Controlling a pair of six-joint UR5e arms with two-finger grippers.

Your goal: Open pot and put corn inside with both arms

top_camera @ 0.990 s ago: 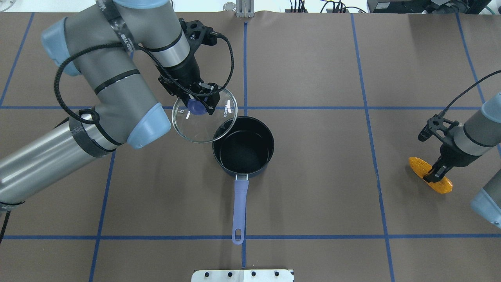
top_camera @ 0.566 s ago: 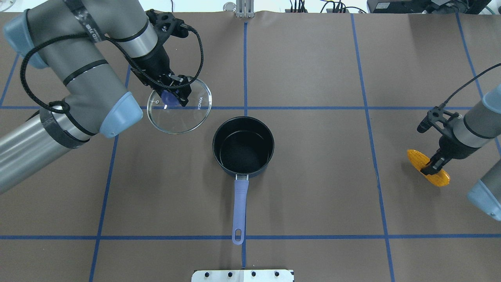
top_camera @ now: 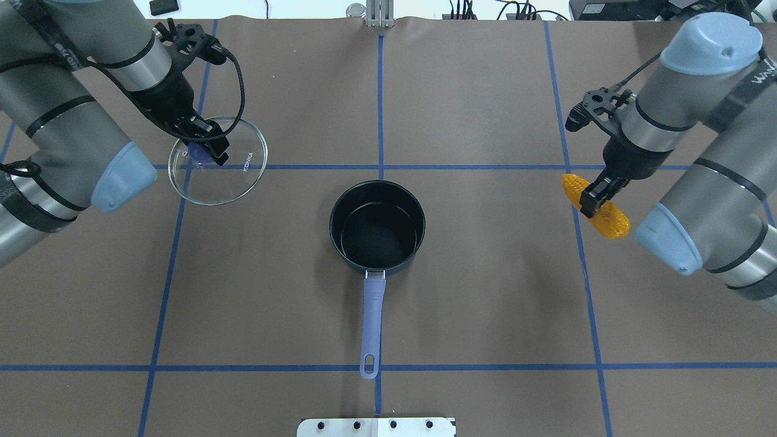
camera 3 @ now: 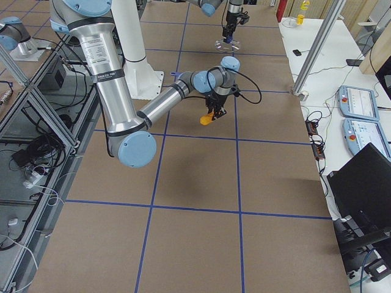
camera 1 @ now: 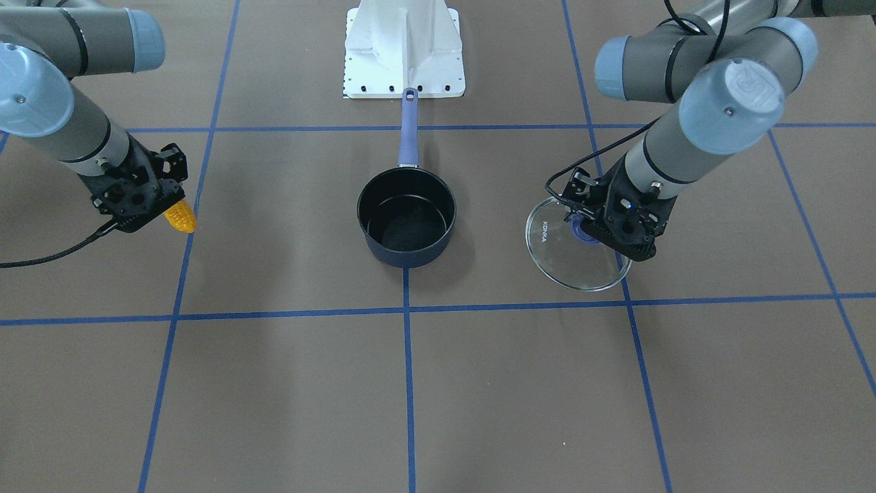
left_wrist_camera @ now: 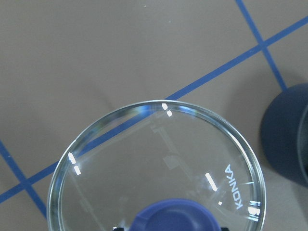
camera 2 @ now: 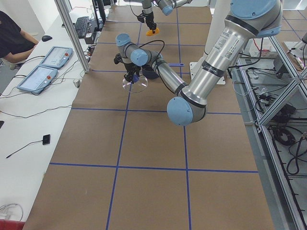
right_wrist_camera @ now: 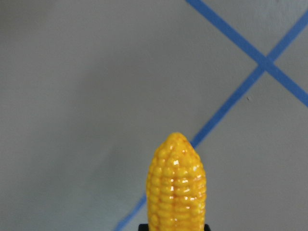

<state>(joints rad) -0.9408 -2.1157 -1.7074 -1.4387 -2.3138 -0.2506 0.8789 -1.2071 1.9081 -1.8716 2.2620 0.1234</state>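
The dark navy pot (top_camera: pixel 377 226) stands open at the table's middle, its lavender handle (top_camera: pixel 371 321) pointing toward the robot; it also shows in the front view (camera 1: pixel 406 216). My left gripper (top_camera: pixel 205 149) is shut on the blue knob of the round glass lid (top_camera: pixel 226 171) and holds it above the table, left of the pot. My right gripper (top_camera: pixel 598 197) is shut on the orange-yellow corn (top_camera: pixel 609 219) and holds it in the air to the right of the pot. The corn's tip shows in the right wrist view (right_wrist_camera: pixel 176 183), and the lid shows in the left wrist view (left_wrist_camera: pixel 159 168).
Brown paper with blue tape lines (top_camera: pixel 380 167) covers the table. A white mount plate (top_camera: pixel 376 426) sits at the near edge, just past the handle's end. An operator sits at a side desk in the exterior left view (camera 2: pixel 14 40).
My left gripper has carried the lid left, away from the pot. My right gripper has lifted the corn off the table and moved it up and toward the pot.
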